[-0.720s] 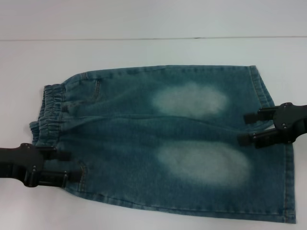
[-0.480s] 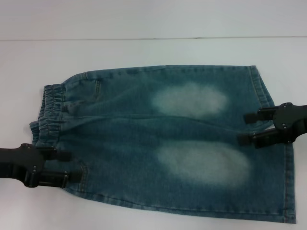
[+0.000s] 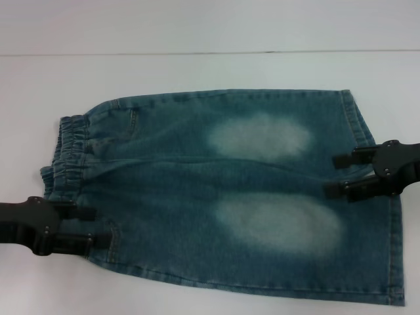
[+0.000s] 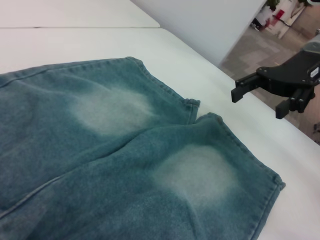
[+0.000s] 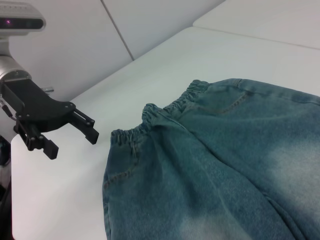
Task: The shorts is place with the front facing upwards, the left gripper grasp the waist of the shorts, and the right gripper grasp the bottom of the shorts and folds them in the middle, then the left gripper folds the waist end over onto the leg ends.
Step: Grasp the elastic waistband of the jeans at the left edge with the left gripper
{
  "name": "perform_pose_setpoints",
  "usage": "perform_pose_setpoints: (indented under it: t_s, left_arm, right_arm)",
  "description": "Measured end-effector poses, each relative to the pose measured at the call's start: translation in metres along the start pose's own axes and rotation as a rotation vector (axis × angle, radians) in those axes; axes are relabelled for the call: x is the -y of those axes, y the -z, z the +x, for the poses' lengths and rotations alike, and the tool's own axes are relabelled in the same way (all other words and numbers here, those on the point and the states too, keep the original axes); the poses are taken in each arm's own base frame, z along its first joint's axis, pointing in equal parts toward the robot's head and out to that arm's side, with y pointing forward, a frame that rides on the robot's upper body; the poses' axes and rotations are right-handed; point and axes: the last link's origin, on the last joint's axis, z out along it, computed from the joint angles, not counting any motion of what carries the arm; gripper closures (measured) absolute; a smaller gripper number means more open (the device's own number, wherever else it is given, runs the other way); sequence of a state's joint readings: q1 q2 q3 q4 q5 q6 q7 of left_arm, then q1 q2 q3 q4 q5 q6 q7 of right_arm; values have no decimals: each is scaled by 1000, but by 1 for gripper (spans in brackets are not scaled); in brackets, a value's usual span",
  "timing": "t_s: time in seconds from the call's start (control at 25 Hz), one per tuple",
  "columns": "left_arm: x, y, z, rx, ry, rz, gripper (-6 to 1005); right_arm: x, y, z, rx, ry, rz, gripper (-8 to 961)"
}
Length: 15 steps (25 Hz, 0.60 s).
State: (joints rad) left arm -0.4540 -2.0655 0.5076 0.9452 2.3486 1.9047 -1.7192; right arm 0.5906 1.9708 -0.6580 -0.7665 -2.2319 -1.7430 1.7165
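The blue-green denim shorts (image 3: pixel 197 184) lie flat on the white table, front up, with two pale faded patches. The gathered waist of the shorts (image 3: pixel 69 151) points left, and the bottom of the shorts (image 3: pixel 396 256), its two leg ends, points right. My left gripper (image 3: pixel 102 226) is open at the near corner of the waist, its fingers over the denim edge. It holds nothing, and the right wrist view shows this left gripper (image 5: pixel 75 146) clear of the waistband (image 5: pixel 165 107). My right gripper (image 3: pixel 331 175) hangs open over the hems, and in the left wrist view the right gripper (image 4: pixel 256 103) floats above the leg ends (image 4: pixel 195 105).
The white table (image 3: pixel 210 72) spreads all around the shorts, with a seam line across its far side. A pale wall panel (image 5: pixel 75 45) rises behind the table edge. A floor area (image 4: pixel 270 55) shows beyond the table's right side.
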Motion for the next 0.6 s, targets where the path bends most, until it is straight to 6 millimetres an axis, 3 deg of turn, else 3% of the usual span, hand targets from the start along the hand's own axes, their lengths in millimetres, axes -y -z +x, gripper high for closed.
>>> perform_pose_setpoints:
  t_s: [0.24,0.6]
  left_arm:
    - [4,12,3,40,61,47,157]
    - [23,32,5,147,155,254,157]
  right_arm:
    - [0,-2,0,2,-2,0,7]
    - [0,-4,0,5,14,5,7]
